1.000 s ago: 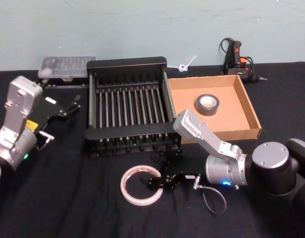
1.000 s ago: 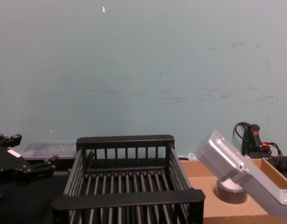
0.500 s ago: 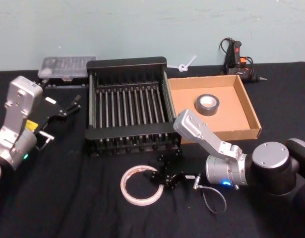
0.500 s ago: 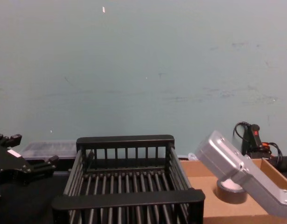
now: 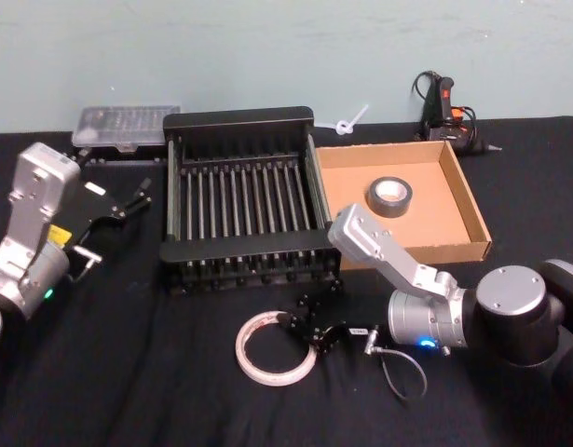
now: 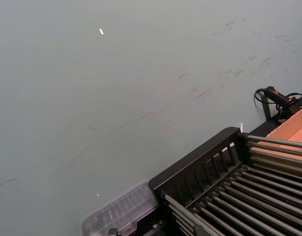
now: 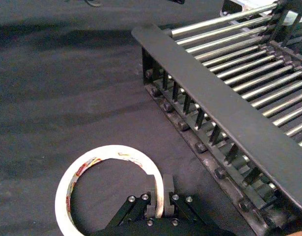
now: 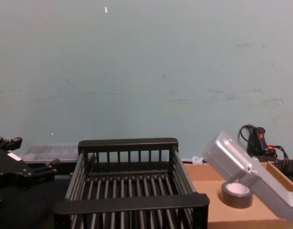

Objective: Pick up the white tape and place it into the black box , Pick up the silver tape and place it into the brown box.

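The white tape (image 5: 252, 370), a flat ring with red marks, lies on the black cloth in front of the black box (image 5: 239, 119). My right gripper (image 5: 300, 328) is shut on it. In the right wrist view its fingers (image 7: 169, 189) pinch the ring's wall (image 7: 111, 150) from inside and outside, beside the crate's near rim (image 7: 214, 103). The silver tape (image 5: 388, 209) lies flat inside the brown box (image 5: 468, 200), right of the crate; the chest view shows it (image 8: 237, 195) behind my right forearm. My left gripper (image 5: 128, 200) hangs open left of the crate.
A clear plastic case (image 5: 126, 124) sits behind the crate's left corner. A black and red corded tool (image 5: 444, 112) stands at the back right, with a small white object (image 5: 351, 121) beside the cardboard box. A pale wall bounds the table's far edge.
My right gripper's fingers have closed on the white ring's wall. The ring has slid a little to the right on the cloth. The left arm has not moved.
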Robot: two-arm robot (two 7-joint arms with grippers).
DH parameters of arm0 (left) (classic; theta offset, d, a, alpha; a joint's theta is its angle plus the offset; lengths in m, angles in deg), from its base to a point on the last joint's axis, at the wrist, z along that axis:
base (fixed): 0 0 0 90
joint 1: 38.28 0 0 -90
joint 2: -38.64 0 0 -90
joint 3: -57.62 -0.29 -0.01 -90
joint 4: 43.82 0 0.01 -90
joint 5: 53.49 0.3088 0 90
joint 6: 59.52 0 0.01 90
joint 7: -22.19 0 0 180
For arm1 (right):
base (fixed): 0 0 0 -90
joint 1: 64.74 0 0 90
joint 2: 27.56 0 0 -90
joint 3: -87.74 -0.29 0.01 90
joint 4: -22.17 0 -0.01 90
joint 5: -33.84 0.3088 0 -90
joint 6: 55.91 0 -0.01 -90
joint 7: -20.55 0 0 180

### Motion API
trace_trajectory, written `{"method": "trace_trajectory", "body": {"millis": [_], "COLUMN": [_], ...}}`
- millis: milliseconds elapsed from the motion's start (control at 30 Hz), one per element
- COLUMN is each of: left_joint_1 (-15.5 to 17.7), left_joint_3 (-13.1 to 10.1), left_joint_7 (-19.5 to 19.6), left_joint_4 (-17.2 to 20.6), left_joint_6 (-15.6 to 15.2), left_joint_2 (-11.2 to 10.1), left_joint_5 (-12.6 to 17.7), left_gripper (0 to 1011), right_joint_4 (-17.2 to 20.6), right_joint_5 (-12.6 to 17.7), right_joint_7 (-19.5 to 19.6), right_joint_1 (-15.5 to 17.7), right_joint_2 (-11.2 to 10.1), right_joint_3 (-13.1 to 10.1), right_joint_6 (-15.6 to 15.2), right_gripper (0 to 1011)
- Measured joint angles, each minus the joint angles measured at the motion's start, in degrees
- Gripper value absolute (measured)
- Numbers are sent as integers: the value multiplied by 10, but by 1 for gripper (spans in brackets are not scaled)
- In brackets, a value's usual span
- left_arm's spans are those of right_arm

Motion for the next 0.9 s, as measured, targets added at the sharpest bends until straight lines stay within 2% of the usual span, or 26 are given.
{"method": "trace_trajectory", "body": {"millis": [333,700,900], "left_joint_1": [0,0,0], "left_joint_3": [0,0,0], "left_joint_7": [0,0,0], "left_joint_4": [0,0,0], "left_joint_6": [0,0,0], "left_joint_2": [0,0,0], "left_joint_5": [0,0,0], "left_gripper": [1002,1001,1001], "right_joint_4": [32,88,96], "right_joint_5": [20,59,76], "right_joint_7": [-8,-14,-12], "right_joint_1": [11,21,15], "right_joint_2": [-17,-47,-52], "right_joint_3": [-16,-42,-53], "right_joint_6": [6,15,19], "right_gripper": [101,100,100]}}
